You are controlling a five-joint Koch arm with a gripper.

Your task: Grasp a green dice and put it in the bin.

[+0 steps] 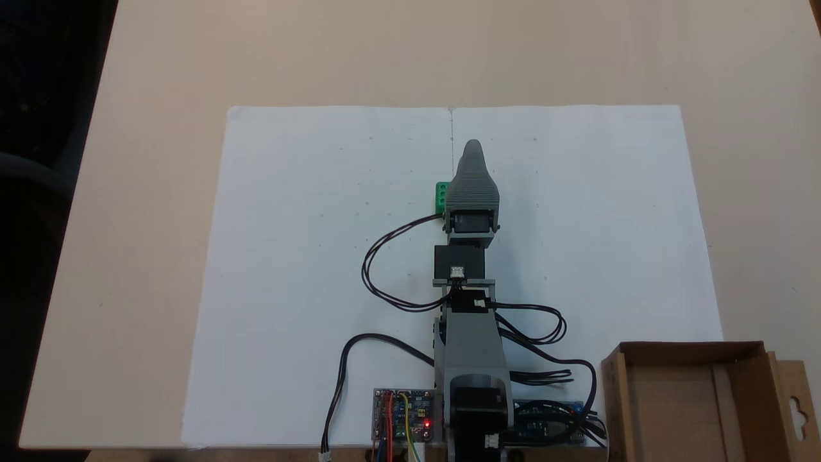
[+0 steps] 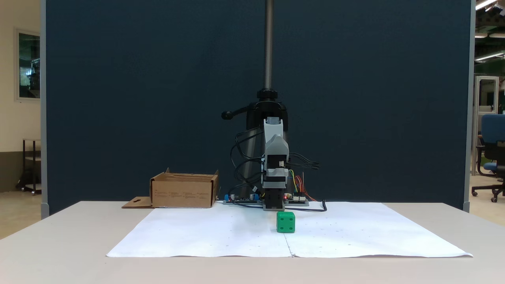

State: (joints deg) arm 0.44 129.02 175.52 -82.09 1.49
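The green dice (image 1: 440, 197) (image 2: 285, 222) rests on the white paper, untouched. From above, my gripper (image 1: 473, 151) reaches out along the paper's centre fold, its grey body covering the dice's right edge. Only one tapered grey jaw shows there, so its state is unclear. From the front, the arm (image 2: 275, 157) faces the camera end-on, just behind and slightly left of the dice. The bin (image 1: 696, 398) (image 2: 184, 190), a brown cardboard box with a hanger-hole flap, stands beside the arm's base, at the bottom right from above and at the left from the front. I see nothing inside it.
White paper (image 1: 308, 276) covers the middle of the beige table (image 1: 154, 192). Black cables (image 1: 378, 263) loop left and right of the arm, and circuit boards (image 1: 404, 414) lie at its base. A dark partition (image 2: 138, 98) stands behind the table.
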